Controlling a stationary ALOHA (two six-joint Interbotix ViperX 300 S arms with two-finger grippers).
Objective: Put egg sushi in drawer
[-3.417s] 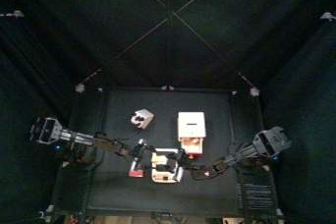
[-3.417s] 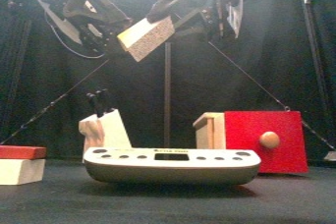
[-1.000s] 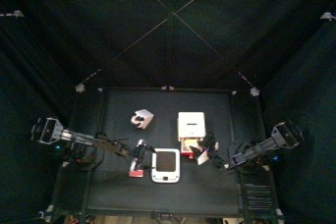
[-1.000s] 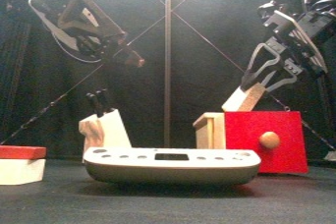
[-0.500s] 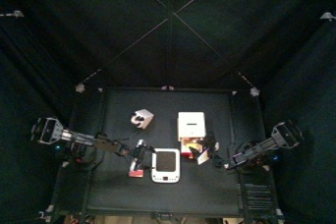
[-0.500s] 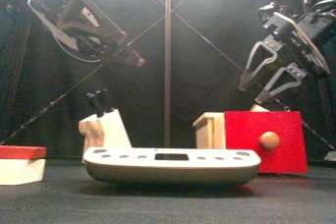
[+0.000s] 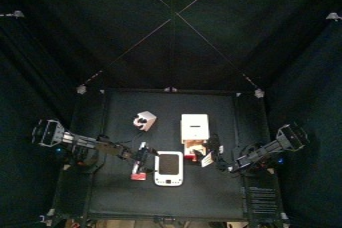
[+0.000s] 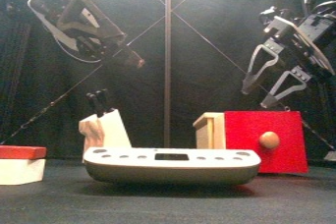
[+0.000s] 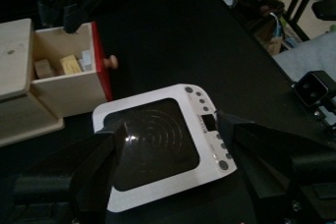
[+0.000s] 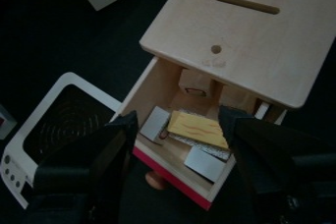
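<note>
A: what do the arms look like up close?
B: both matte black, jointed links with cables looped along them. The left claw [image 8: 132, 59] and right claw [image 8: 272, 83] each have two chunky black fingers.

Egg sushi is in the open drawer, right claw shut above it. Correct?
Not quite. The right claw is open, not shut: the right wrist view shows its jaws spread wide and empty above the drawer. The rest holds: the drawer is pulled open and the yellow egg sushi lies inside.
</note>
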